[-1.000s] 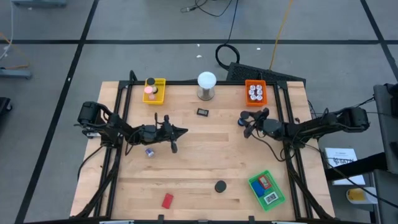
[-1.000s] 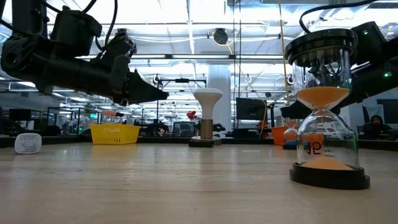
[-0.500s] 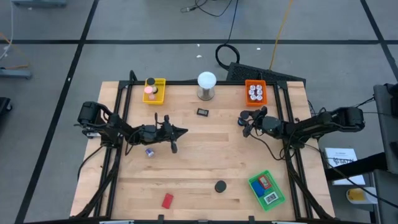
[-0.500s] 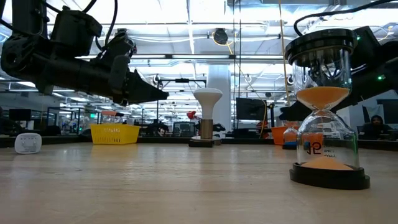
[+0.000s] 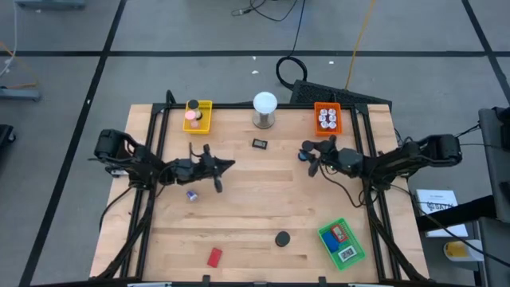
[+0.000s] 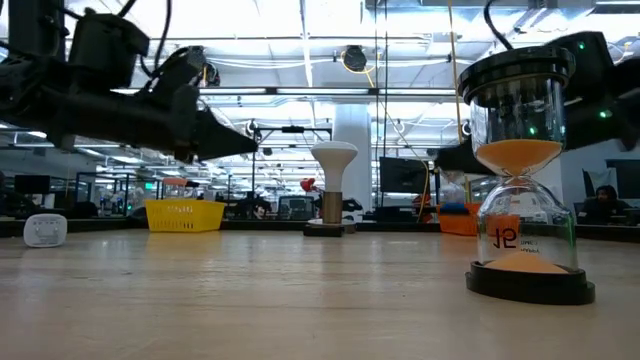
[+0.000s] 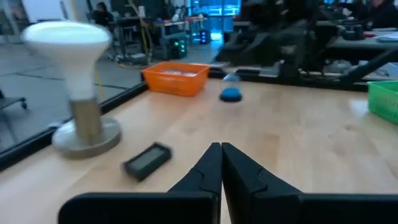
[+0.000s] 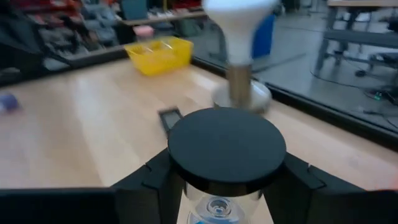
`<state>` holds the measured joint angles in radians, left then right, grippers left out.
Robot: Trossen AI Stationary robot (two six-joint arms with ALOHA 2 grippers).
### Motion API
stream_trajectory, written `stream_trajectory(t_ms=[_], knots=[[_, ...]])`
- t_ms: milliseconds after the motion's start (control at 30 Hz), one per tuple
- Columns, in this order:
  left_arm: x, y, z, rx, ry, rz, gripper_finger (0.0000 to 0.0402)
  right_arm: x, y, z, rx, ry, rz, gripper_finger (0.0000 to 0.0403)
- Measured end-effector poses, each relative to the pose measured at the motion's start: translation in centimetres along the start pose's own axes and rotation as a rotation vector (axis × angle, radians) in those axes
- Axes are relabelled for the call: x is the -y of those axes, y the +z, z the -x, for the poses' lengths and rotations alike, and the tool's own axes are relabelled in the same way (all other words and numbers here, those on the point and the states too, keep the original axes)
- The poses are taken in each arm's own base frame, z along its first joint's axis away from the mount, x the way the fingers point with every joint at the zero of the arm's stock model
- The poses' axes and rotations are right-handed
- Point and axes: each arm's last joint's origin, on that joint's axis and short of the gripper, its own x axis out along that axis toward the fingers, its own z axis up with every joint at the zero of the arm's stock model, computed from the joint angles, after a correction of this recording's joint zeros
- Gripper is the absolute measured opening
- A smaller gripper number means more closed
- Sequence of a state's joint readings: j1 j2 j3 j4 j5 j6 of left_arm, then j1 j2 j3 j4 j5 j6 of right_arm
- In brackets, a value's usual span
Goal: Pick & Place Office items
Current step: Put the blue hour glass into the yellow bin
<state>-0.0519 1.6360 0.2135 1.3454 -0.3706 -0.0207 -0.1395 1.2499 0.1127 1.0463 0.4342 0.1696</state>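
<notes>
Closed on the hourglass's black cap [image 8: 227, 146], the right gripper [image 5: 312, 156] is lifting it; left gripper [image 7: 221, 163], fingers together, waits mid-table.

Three trays [image 5: 198, 116] are set along the surface's [image 5: 263, 207] edges; a lamp [image 5: 264, 109] is placed between the two far ones.

My right claw [image 8: 225, 186] is matt black plastic around a timer [image 8: 227, 146] with a smooth matt cap and clear glossy glass. The table [image 5: 263, 199] is pale, smooth wood. The lamp [image 7: 78, 87] has a brushed metal base.
</notes>
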Motion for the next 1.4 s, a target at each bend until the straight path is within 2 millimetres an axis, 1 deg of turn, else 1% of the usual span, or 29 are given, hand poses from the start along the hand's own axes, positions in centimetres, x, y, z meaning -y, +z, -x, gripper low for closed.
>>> stream_trajectory(t_ms=[67, 167, 300, 433, 567, 667, 733, 867, 1000, 1200, 1300, 1400], knots=[[-0.6, -0.2, 1.1, 0.016, 0.018, 0.014, 0.0012, -0.8, 1.0, -0.7, 0.021, 0.058, -0.009, 0.0166], [-1.2, 0.1, 2.3, 0.080, 0.037, 0.048, 0.0015, -2.6, 2.6, -2.5, 0.017, 0.137, -0.001, 0.0166], [-1.7, -0.4, 3.1, 0.072, 0.051, 0.060, 0.0005, -5.7, 3.8, -6.0, -0.002, 0.244, 0.044, 0.0166], [-1.9, -0.5, 3.1, 0.062, 0.070, 0.068, 0.0011, -8.6, 3.6, -10.2, -0.025, 0.342, 0.098, 0.0166], [-1.9, -0.5, 3.1, 0.062, 0.074, 0.066, 0.0013, -10.6, 3.2, -14.0, -0.026, 0.407, 0.125, 0.0167], [-1.9, -0.5, 3.1, 0.058, 0.075, 0.061, 0.0004, -11.7, 2.6, -16.2, -0.028, 0.448, 0.137, 0.0167], [-1.9, -0.5, 3.1, 0.058, 0.075, 0.061, 0.0006, -12.3, 2.2, -17.2, -0.032, 0.479, 0.143, 0.0167], [-1.9, -0.5, 3.1, 0.058, 0.076, 0.061, 0.0014, -13.0, 1.6, -18.7, -0.027, 0.497, 0.157, 0.0167], [-1.9, -0.5, 3.1, 0.058, 0.082, 0.062, 0.0004, -13.3, 0.7, -19.5, -0.038, 0.499, 0.165, 0.0167], [-2.0, -0.5, 3.1, 0.058, 0.101, 0.065, 0.0018, -13.4, 0.0, -19.8, -0.010, 0.544, 0.152, 0.0170], [-2.0, -0.5, 3.1, 0.058, 0.102, 0.067, 0.0017, -13.4, 0.0, -19.8, -0.009, 0.538, 0.152, 0.0184], [-2.0, -0.6, 3.1, 0.053, 0.102, 0.068, 0.0008, -13.3, 0.0, -19.9, -0.007, 0.515, 0.152, 0.0209]])
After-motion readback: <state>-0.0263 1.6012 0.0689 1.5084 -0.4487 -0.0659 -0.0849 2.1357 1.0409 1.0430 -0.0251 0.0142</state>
